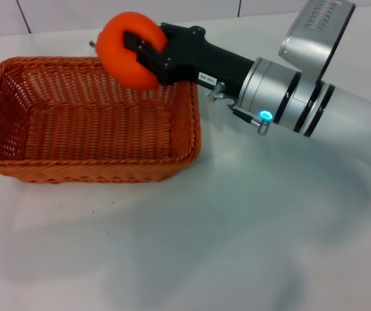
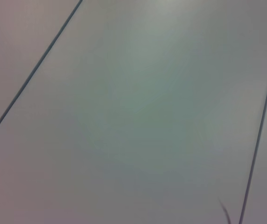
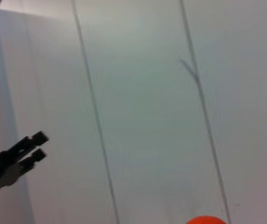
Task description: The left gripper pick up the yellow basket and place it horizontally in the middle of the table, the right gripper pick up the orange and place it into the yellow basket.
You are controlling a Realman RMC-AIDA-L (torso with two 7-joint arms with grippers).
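The basket (image 1: 88, 170), an orange-brown wicker one, lies lengthwise on the white table (image 1: 237, 246) at the left of the head view, and nothing is in it. My right gripper (image 1: 137, 48) is shut on the orange (image 1: 115, 53) and holds it in the air over the basket's far right corner. A sliver of the orange (image 3: 207, 220) shows in the right wrist view. My left gripper (image 3: 39, 145) is out of the head view. It shows only far off in the right wrist view, fingers wide apart and holding nothing.
The silver-white right arm (image 1: 315, 103) reaches in from the right, above the table. Grey wall panels with dark seams (image 2: 31, 74) fill both wrist views. Bare tabletop lies in front of and to the right of the basket.
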